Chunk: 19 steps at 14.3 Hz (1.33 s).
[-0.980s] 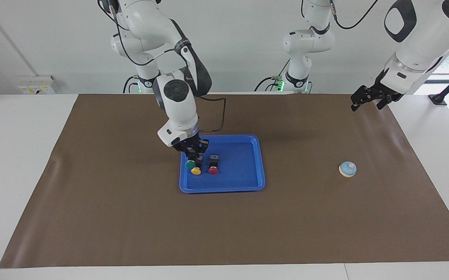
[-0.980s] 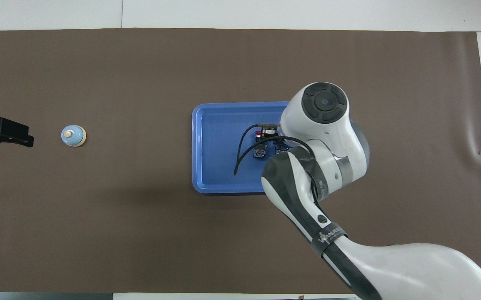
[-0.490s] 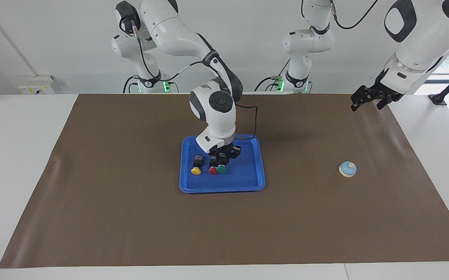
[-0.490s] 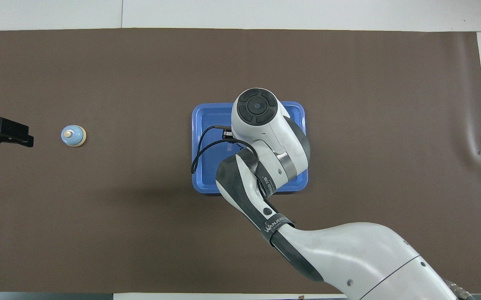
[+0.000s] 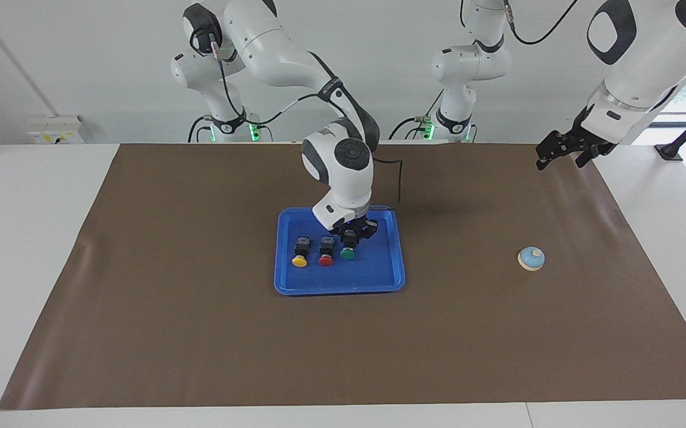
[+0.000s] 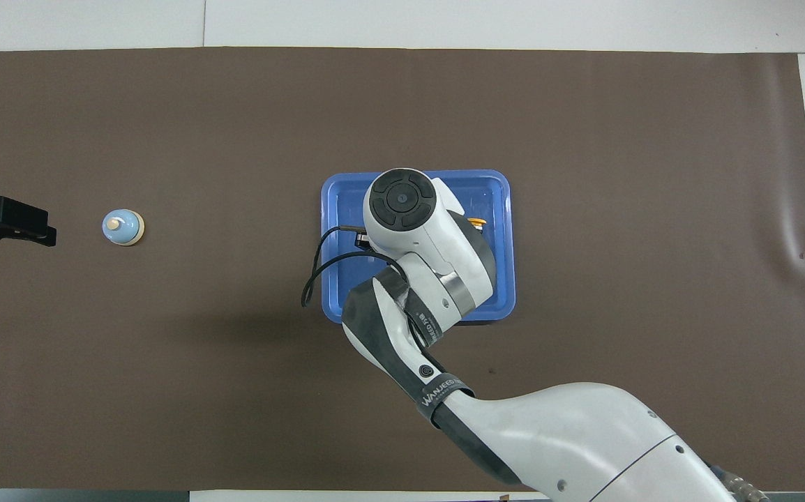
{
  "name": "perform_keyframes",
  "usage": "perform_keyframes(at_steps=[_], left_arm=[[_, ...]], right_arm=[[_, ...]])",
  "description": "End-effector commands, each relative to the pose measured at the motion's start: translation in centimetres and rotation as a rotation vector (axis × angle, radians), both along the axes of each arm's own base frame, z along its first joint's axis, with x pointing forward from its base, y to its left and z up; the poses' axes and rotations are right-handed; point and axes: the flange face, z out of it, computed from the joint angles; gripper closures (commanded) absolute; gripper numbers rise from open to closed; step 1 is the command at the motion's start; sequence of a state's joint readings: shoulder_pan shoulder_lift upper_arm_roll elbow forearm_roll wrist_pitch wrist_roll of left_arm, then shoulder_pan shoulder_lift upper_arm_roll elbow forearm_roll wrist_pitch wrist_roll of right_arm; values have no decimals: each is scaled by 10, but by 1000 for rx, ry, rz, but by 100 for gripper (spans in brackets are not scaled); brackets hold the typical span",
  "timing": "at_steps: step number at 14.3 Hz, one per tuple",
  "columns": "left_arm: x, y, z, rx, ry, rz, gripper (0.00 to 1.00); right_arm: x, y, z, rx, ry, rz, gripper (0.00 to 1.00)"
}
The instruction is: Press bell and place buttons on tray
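The right gripper [image 5: 351, 233] stood in the tray [image 5: 378, 279], fingers closed on the green button [image 5: 348, 253]. The red button [image 5: 326, 260] and yellow button [image 5: 299, 261] lay just beside it. The left gripper [image 5: 564, 151] waited raised, fingers apart; the bell [image 5: 531, 258] sat near it.

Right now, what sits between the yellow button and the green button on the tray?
The red button sits between the yellow button and the green button, all on the tray; the facing view shows it.
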<state>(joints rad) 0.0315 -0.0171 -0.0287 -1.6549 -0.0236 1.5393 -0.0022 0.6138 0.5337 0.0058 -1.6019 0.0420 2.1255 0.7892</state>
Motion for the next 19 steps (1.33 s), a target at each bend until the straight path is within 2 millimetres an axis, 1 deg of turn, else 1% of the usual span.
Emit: perform_keyframes(at_steps=[1, 2, 3, 4, 6, 7, 8, 9, 10, 11, 12, 13, 14, 15, 16, 17, 18, 19], left_arm=[[-2, 1, 5, 18, -13, 2, 0], [-2, 1, 5, 20, -13, 2, 0], [-2, 1, 5, 18, -13, 2, 0], [-3, 1, 6, 20, -14, 2, 0], [-2, 1, 5, 20, -13, 2, 0], [-3, 1, 6, 20, -14, 2, 0], [-2, 0, 5, 18, -13, 0, 0], [-3, 1, 6, 18, -14, 2, 0], [-2, 1, 5, 18, -13, 2, 0], [-3, 1, 6, 20, -14, 0, 0], [-2, 1, 5, 20, -13, 2, 0], [-2, 1, 4, 18, -11, 2, 0], [-3, 1, 6, 20, -14, 0, 0], [-3, 1, 6, 20, -14, 2, 0], [-2, 1, 5, 20, -13, 2, 0], [-2, 1, 5, 20, -13, 2, 0], [-3, 1, 6, 20, -14, 2, 0], [-3, 0, 6, 18, -10, 0, 0]], right_arm=[[-9, 6, -13, 18, -7, -29, 88], [-11, 9, -15, 17, -7, -34, 43], [-11, 12, -12, 18, -7, -34, 7], [-9, 11, -8, 10, 1, -35, 0], [-5, 8, 6, -53, 33, -14, 0], [4, -4, 22, -81, 17, -3, 0], [14, -20, 31, -90, 13, 8, 0], [19, -38, 51, -84, 6, 18, 0], [26, -64, 72, -79, -1, 34, 0], [34, -96, 91, -77, 2, 52, 0], [35, -118, 107, -71, -5, 77, 0], [35, -146, 122, -66, -11, 85, 0], [37, -180, 137, -63, -23, 97, 0], [35, -209, 149, -69, -18, 131, 0], [33, -243, 162, -74, -3, 169, 0], [31, -274, 174, -73, 10, 197, 0], [26, -292, 183, -74, 29, 227, 0], [18, -311, 200, -72, 34, 234, 0]])
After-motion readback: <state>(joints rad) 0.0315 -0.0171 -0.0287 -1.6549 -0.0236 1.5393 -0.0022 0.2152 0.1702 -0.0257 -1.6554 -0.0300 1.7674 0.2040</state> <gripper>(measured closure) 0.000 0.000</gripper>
